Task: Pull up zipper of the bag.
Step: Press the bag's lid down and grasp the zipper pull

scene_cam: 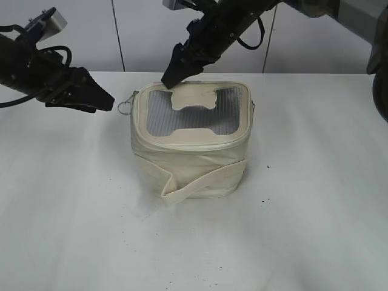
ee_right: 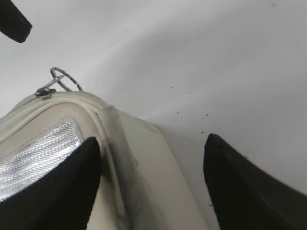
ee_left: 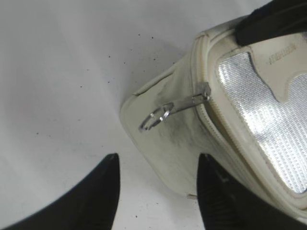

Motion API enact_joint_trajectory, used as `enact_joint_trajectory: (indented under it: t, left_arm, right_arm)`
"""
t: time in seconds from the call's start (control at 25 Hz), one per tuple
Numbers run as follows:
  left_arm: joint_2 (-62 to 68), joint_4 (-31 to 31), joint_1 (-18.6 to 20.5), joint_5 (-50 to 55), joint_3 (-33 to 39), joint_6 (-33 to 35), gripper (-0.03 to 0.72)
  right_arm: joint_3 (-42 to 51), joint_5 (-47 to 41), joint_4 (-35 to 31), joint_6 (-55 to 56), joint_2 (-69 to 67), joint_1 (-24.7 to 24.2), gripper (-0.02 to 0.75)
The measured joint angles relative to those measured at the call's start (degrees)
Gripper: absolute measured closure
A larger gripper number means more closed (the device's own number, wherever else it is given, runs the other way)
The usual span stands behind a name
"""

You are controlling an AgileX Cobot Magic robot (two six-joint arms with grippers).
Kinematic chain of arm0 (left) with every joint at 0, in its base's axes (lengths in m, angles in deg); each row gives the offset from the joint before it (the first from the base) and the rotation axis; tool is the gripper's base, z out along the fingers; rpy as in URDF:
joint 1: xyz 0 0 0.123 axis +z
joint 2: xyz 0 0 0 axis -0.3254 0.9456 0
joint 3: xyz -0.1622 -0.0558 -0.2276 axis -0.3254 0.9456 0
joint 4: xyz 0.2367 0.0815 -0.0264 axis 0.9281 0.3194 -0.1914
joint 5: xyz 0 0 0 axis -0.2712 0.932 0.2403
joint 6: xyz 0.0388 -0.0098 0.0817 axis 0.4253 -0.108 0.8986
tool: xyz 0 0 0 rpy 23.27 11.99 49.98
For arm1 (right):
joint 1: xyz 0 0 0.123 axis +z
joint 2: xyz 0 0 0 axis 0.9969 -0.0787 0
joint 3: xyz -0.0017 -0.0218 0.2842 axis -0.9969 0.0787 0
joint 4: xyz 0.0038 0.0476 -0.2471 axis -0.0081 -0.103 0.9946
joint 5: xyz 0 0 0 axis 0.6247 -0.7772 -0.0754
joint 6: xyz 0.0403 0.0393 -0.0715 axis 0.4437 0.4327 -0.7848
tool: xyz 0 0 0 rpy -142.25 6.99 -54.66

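Note:
The cream bag (scene_cam: pixel 191 145) stands mid-table, its grey ribbed top facing up and its strap band (scene_cam: pixel 203 179) across the front. The zipper track (ee_left: pixel 211 120) runs round the top rim. A silver pull with a ring (scene_cam: pixel 124 108) sticks out at the bag's left corner and also shows in the left wrist view (ee_left: pixel 156 117) and the right wrist view (ee_right: pixel 64 79). My left gripper (scene_cam: pixel 106 100) is open and empty (ee_left: pixel 158 160), just short of the ring. My right gripper (scene_cam: pixel 173 76) is open (ee_right: pixel 152 141) and straddles the bag's back-left rim, one finger over the top panel.
The white table (scene_cam: pixel 315 200) stretches round the bag on all sides. A white panelled wall stands behind it. A second small metal pull (scene_cam: pixel 253 104) shows at the bag's right corner.

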Motion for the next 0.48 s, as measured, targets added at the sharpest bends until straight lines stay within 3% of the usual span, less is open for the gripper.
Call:
enact_joint_trajectory:
  t: [0.48]
  left_arm:
    - [0.00, 0.00, 0.00, 0.00, 0.00, 0.06, 0.288]
  right_arm:
    - [0.42, -0.02, 0.78, 4.49, 1.86, 0.43, 0.236]
